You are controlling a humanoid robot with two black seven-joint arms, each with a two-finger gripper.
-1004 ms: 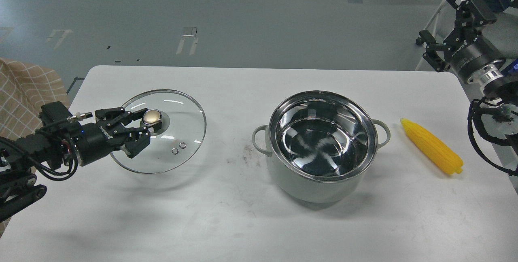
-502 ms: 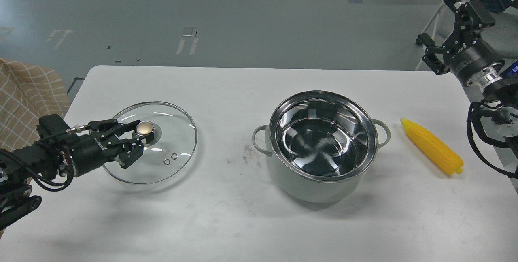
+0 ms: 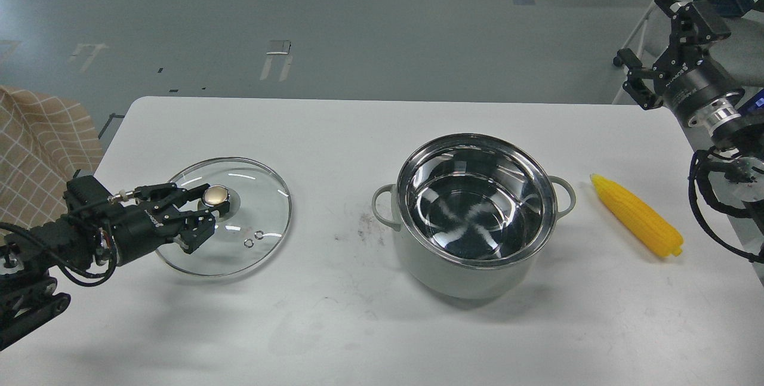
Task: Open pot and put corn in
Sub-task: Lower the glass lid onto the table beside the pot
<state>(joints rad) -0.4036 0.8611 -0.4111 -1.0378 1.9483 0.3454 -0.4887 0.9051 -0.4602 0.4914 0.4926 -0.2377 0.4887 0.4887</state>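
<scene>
Shiny steel shows inside the pot (image 3: 471,219), open mid-table (image 3: 334,314). The corn (image 3: 637,224) lies just right of it, near the table's right edge. The left tool (image 3: 200,210) grips the glass lid's (image 3: 262,207) knob. The right tool (image 3: 653,52), fingers spread, hangs past the far corner.
</scene>
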